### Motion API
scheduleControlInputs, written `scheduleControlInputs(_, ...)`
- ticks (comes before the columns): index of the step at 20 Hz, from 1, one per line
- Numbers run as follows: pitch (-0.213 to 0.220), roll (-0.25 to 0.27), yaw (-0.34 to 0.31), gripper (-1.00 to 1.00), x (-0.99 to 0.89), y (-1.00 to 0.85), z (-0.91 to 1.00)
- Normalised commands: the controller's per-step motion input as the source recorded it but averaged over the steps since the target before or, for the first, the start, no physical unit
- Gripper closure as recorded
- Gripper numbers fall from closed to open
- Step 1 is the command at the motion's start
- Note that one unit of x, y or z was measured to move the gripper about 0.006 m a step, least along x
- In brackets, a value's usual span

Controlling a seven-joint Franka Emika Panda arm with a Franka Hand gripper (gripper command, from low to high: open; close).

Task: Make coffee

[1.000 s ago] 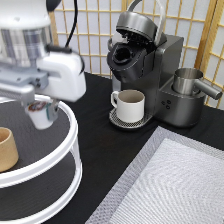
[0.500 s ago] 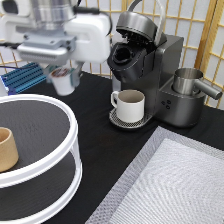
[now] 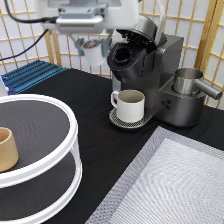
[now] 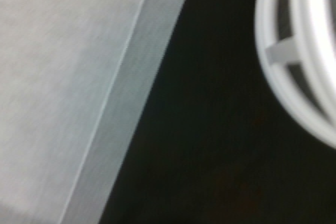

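Note:
High at the exterior view's top, my gripper (image 3: 94, 49) is shut on the coffee pod (image 3: 94, 55), a small white cup with a brown-red top. It hangs in the air just left of the dark coffee machine (image 3: 160, 75). The machine's lid is up and its pod chamber (image 3: 125, 55) gapes open. A white handled mug (image 3: 131, 104) stands on the machine's drip tray. The wrist view shows only the black tabletop (image 4: 202, 150), a grey mat (image 4: 67, 90) and a white shelf rim (image 4: 300, 75).
At the left stands a white two-tier round shelf (image 3: 70, 135) with a tan handleless cup (image 3: 6, 148) on its upper level. A metal jug (image 3: 187, 80) sits on the machine's right side. A grey mat (image 3: 175, 185) lies at the lower right, a blue rack (image 3: 30, 75) at the back left.
The gripper has carried the pod from above the round shelf up and to the right, ending close to the machine's open chamber.

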Motion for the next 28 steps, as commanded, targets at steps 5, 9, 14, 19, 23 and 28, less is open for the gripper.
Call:
scheduleControlInputs(5,0.000,0.266,-0.059,1.00,0.02,0.52,0.37)
scheduleControlInputs(9,-0.001,0.298,-0.113,1.00,-0.12,0.16,-0.06)
scheduleControlInputs(14,0.013,0.228,-0.122,1.00,-0.23,0.21,-0.18)
scheduleControlInputs(19,0.039,0.140,-0.126,1.00,-0.31,0.31,-0.19)
scheduleControlInputs(23,0.021,0.094,-0.111,1.00,-0.36,0.21,-0.23)
scheduleControlInputs(28,0.036,0.079,-0.103,1.00,-0.25,0.33,-0.17)
